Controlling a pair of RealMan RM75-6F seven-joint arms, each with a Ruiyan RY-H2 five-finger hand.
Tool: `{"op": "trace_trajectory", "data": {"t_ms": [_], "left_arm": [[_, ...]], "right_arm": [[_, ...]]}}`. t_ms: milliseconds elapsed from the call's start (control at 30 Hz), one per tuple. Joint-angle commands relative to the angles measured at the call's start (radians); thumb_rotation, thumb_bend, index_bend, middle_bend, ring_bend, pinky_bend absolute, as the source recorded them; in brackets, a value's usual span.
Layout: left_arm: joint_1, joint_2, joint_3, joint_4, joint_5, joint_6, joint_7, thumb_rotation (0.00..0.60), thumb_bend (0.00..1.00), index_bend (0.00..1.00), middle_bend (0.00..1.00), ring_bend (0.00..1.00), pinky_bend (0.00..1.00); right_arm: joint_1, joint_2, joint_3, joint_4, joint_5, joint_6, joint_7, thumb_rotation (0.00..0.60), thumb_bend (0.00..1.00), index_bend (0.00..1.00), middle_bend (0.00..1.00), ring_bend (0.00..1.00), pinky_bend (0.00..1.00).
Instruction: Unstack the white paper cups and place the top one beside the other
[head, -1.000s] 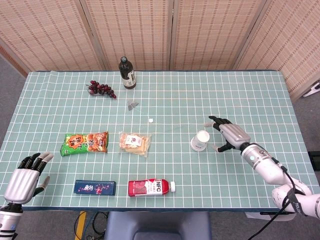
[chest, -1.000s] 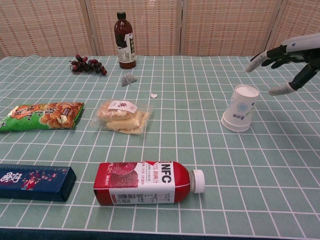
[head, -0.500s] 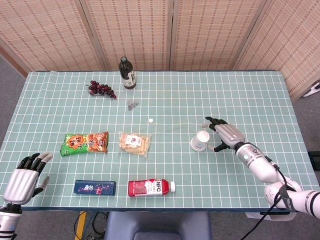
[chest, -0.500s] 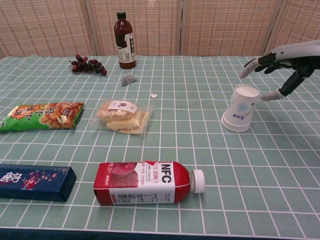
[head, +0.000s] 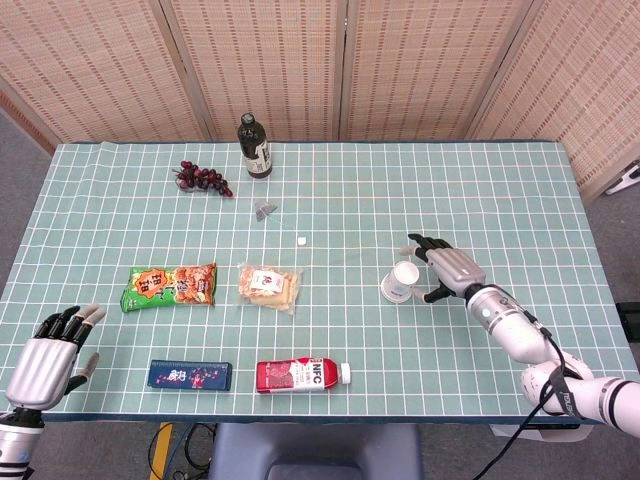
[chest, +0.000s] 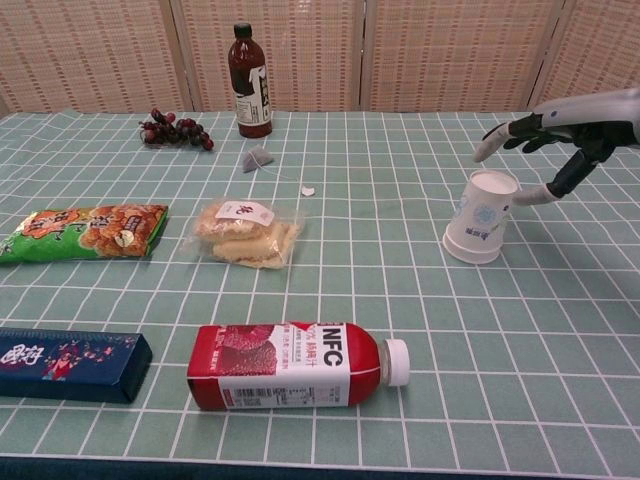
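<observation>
Green gridded table (head: 500, 190) bears one white cup stack (chest: 481, 216); both hands spread, right hand (chest: 560, 135) nearest.

On the green checked table (head: 330, 185) the white paper cups (head: 399, 281) stand still stacked, upside down, right of centre. The right hand (head: 446, 268) is just beside them, fingers apart. The left hand (head: 48, 355) rests at the near left edge, fingers spread.
</observation>
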Motion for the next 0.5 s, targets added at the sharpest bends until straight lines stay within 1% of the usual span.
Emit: {"op": "trace_trajectory", "data": {"t_ms": [33, 300, 500], "left_arm": [[0.0, 0.0, 0.0, -0.001, 0.001, 0.0, 0.0, 0.6, 0.4, 0.21, 0.19, 0.15, 0.18], [0.001, 0.001, -0.001, -0.001, -0.002, 0.0, -0.001, 0.6, 0.4, 0.21, 0.19, 0.15, 0.18], [0.003, 0.005, -0.002, -0.003, 0.0, 0.006, -0.007, 0.6, 0.4, 0.21, 0.19, 0.15, 0.18]], "right_arm": [[0.003, -0.008, -0.001, 0.009, 0.001, -0.004, 0.0, 0.6, 0.31, 0.17, 0.0, 0.0, 0.0], [0.008, -0.024, 0.001, 0.026, 0.0, -0.012, 0.007, 0.6, 0.32, 0.17, 0.0, 0.0, 0.0], [0.012, -0.034, 0.001, 0.038, 0.004, -0.016, 0.006, 0.6, 0.32, 0.21, 0.0, 0.0, 0.0]]}}
